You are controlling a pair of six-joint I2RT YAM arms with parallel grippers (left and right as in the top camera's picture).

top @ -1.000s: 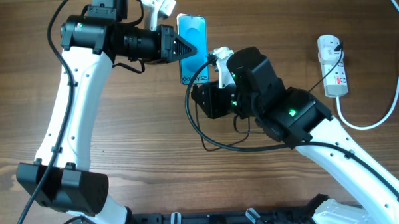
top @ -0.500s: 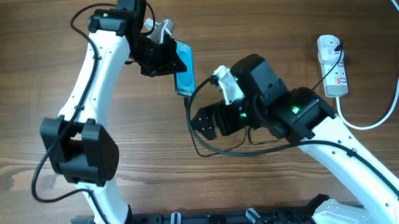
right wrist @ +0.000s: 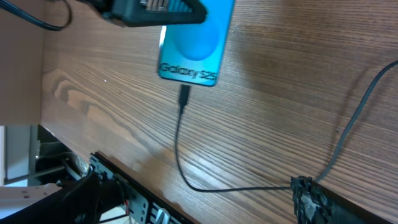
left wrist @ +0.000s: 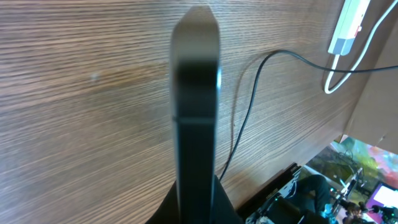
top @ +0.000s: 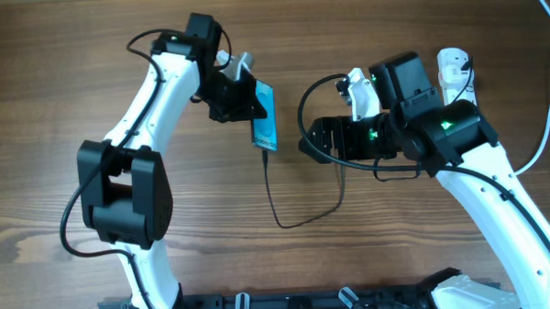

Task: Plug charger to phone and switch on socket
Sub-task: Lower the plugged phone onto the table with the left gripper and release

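My left gripper point(top: 241, 99) is shut on the phone point(top: 266, 118) and holds it tilted above the table, its cyan screen lit. The left wrist view shows the phone point(left wrist: 196, 93) edge-on, rising from between the jaws of the left gripper point(left wrist: 196, 196). The charger point(top: 275, 205) hangs from the phone, its connector point(right wrist: 184, 96) set against the phone's point(right wrist: 193, 43) lower edge. The cable loops over the table toward the right arm. My right gripper point(top: 309, 142) stands open to the right of the phone, holding nothing. The cable passes one of its fingers point(right wrist: 311, 202). The socket's lower end is hidden behind the right arm.
A thick white cord point(top: 541, 145) curves along the table's right side. The socket point(left wrist: 348, 28) and that cord show at the top right of the left wrist view. A black rail point(top: 308, 305) runs along the near table edge.
The right gripper has opened, let go of the connector and drawn back to the right toward the socket. The left gripper has turned the phone and lowered it.
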